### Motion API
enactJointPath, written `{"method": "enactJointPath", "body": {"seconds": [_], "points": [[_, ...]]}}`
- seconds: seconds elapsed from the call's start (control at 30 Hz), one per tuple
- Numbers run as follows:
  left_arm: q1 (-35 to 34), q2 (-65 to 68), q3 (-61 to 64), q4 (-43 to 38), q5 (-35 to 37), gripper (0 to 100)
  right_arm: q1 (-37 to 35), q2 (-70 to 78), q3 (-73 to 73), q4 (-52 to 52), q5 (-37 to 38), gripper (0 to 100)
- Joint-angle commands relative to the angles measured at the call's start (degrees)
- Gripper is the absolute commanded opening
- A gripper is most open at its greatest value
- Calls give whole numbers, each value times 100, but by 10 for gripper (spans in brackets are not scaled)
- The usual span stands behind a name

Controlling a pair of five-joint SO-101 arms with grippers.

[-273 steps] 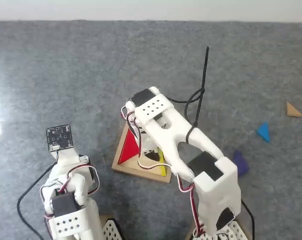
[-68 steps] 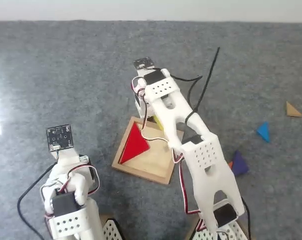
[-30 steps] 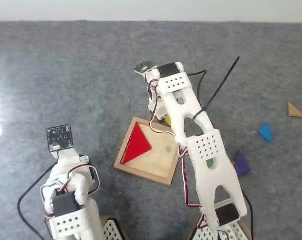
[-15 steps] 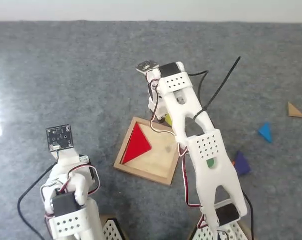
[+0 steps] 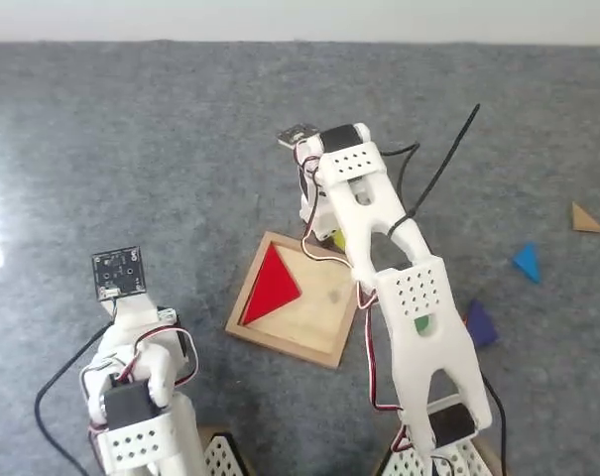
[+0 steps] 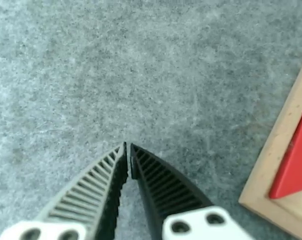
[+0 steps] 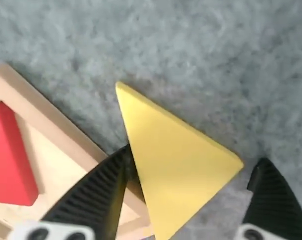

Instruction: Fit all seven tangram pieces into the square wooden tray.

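Grey felt surface, pale wall strip along the far edge. Square wooden tray (image 5: 331,342) sits between the two arm bases, turned at a slight angle. One piece in it: red triangle (image 5: 271,283), lying flat against the tray's left side.

Right gripper (image 7: 193,161) hangs just past the tray's far corner. Fingers are spread wide, holding the yellow triangle (image 7: 176,159): one finger on a long edge, the other at the opposite corner. The triangle is tilted, with one tip overlapping the tray rim and the rest over the felt, outside the tray. From above, just a sliver of yellow shows under the wrist.

Left gripper (image 6: 127,147) is back near its base, left of the tray and pointing down at bare felt. Fingers are nearly touching, with nothing between them. The tray's edge and the red triangle sit off to one side of it, well apart from the tips.

Loose pieces right of the right arm, all well clear of the tray: dark blue piece (image 5: 479,323) closest to the arm, blue triangle (image 5: 524,262) farther out, tan triangle (image 5: 581,217) near the right edge.
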State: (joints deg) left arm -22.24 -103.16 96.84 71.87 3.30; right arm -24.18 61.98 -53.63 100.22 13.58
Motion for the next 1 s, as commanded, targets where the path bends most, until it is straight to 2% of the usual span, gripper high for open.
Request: {"method": "enactJointPath", "body": {"seconds": [0.0,0.3,0.57,0.97], "points": [[-26,-97,-40,44,-26,13,303,-40,202,215,466,350],[-26,-97,-40,44,-26,13,180,-22,141,268,2048,350],[-26,-97,-40,44,-26,13,207,-75,308,277,2163,350],[-26,-97,-40,44,-26,13,154,-84,211,259,3226,350]]}}
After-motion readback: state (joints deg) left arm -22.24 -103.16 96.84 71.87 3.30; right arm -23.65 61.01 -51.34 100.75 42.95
